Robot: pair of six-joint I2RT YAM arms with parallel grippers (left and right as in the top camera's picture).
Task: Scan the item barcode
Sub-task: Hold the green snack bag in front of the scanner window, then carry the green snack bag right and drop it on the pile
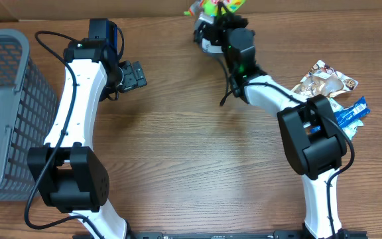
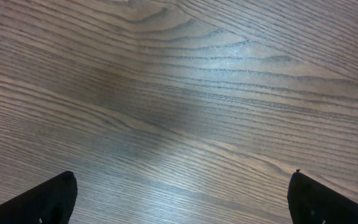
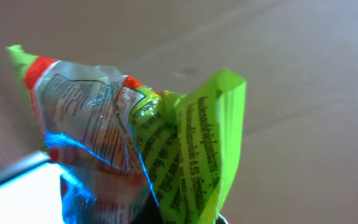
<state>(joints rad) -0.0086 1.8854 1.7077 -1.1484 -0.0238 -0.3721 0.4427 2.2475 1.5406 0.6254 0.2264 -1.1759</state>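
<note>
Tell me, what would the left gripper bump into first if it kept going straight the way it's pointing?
Most likely the bare wooden table. The left gripper sees only wood grain ahead of its open fingers, nothing else in the way. How near the wood is, I can't tell.

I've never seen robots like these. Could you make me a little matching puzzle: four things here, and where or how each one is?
Things:
1 green packet
2 grey basket
3 blue packet
4 left arm's jaws

Places or states:
A wide open, holding nothing
B standing at the left side
C lying at the right edge
D pinched in the right arm's jaws

Pairs: 1-D, 2-B, 3-C, 4-A
</note>
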